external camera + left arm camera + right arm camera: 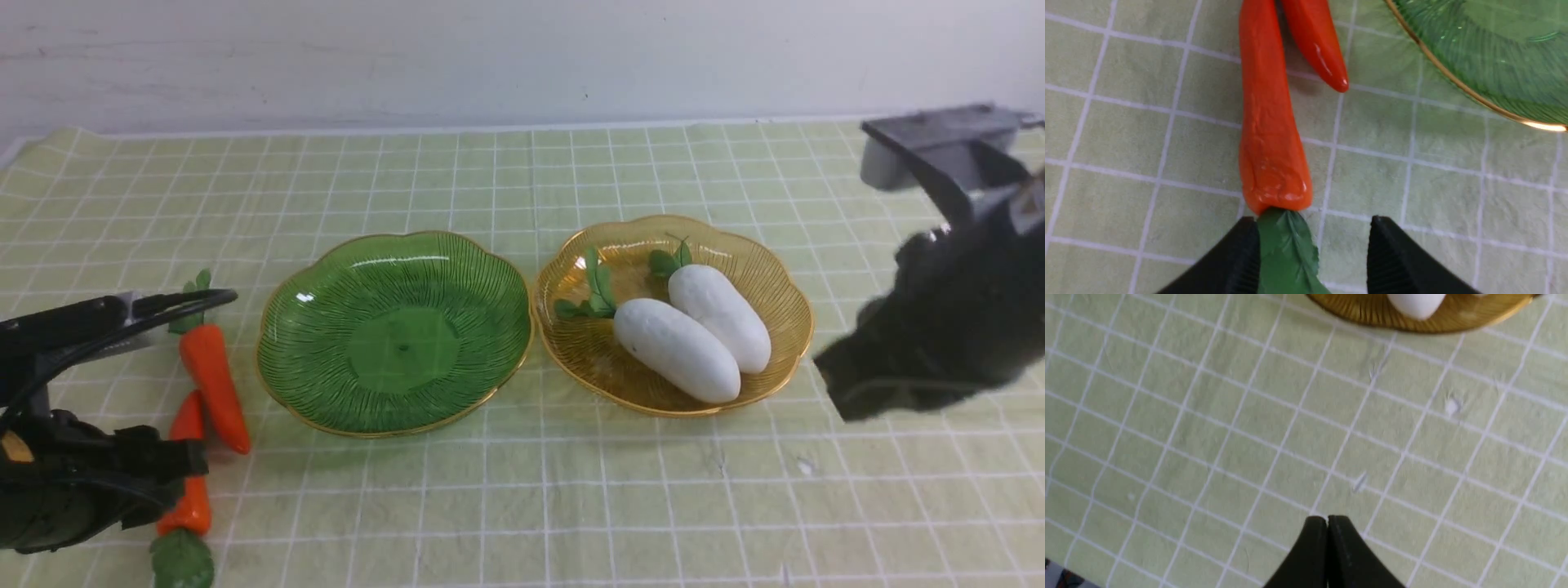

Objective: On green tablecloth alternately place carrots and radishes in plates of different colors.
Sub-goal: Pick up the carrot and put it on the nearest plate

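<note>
Both radishes [694,335] sit in yellow plate [804,327], carrots [214,384] both on cloth [571,490] beside empty green plate [392,343]; left gripper [1312,228] part open above a carrot, right gripper [1327,522] pressed together, holding nothing.

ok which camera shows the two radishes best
The front view: both radishes lie whole, side by side in the amber plate. The right wrist view catches little more than one rounded white end at that plate's edge. The left wrist view shows no radish, just the carrots and part of the green plate.
</note>
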Controlling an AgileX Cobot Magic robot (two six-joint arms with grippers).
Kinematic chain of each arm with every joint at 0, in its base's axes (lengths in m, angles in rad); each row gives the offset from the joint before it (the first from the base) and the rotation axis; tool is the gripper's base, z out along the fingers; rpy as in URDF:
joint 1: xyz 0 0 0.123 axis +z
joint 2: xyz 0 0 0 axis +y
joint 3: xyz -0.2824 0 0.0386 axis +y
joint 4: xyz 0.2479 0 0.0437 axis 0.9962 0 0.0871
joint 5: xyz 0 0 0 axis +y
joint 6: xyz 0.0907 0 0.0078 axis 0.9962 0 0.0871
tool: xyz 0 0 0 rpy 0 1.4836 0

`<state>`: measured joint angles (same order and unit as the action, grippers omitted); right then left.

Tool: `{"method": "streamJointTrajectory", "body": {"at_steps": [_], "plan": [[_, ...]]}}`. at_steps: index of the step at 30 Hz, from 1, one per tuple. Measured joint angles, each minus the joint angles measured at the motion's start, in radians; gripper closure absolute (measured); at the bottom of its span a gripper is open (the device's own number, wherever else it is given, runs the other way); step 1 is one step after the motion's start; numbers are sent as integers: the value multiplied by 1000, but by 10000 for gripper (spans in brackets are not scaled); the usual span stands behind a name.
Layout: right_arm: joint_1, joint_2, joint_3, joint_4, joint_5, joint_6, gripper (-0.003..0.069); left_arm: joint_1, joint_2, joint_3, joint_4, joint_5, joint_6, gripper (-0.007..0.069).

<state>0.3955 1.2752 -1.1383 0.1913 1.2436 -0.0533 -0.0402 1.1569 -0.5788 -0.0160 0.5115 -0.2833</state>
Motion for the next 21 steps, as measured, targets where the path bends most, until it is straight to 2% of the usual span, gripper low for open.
{"method": "streamJointTrajectory", "body": {"at_steps": [4,10,17,21], "plan": [[0,-128,160,0,1,0,673,0,136,-44,70,-42,-77,293],[0,-201,264,-2,-18,0,673,0,276,-82,137,-66,-98,293],[0,-206,279,-3,-60,0,673,0,408,-93,182,-87,-97,286],[0,-206,279,-3,-68,0,673,0,423,-99,188,-66,-97,309]]}}
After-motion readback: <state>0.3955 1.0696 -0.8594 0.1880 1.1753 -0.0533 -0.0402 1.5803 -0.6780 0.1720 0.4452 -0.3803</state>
